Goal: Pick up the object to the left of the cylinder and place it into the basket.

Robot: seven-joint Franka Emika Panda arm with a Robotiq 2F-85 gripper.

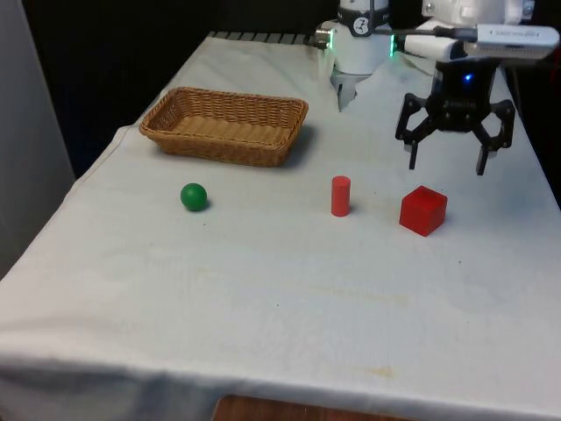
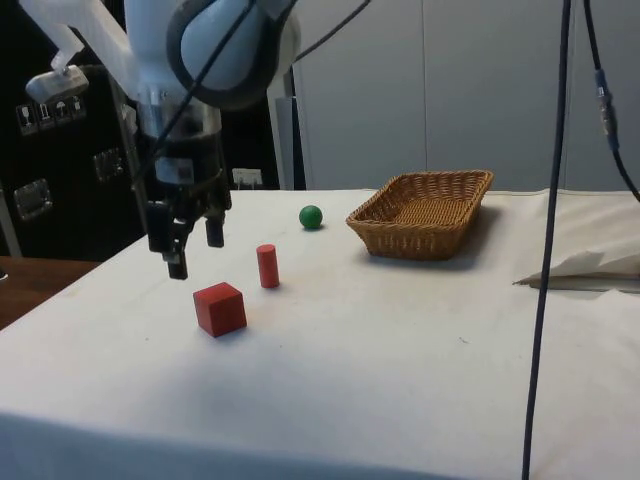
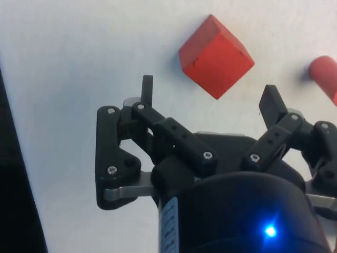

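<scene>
A: White cloth covers the bench (image 1: 263, 289); on it, across the front view, lie a green ball (image 1: 194, 196), a red cylinder (image 1: 340, 196) and a red cube (image 1: 423, 210). Which is the target?

B: The cube, lying right of the upright cylinder in the front view, just below the gripper.

A: And the gripper (image 1: 454, 156)?

B: Raised above the bench near the cube, jaws spread wide and holding nothing. The ball lies well apart, beyond the cylinder toward the front view's left; the coming move likely goes down to the cube.
</scene>
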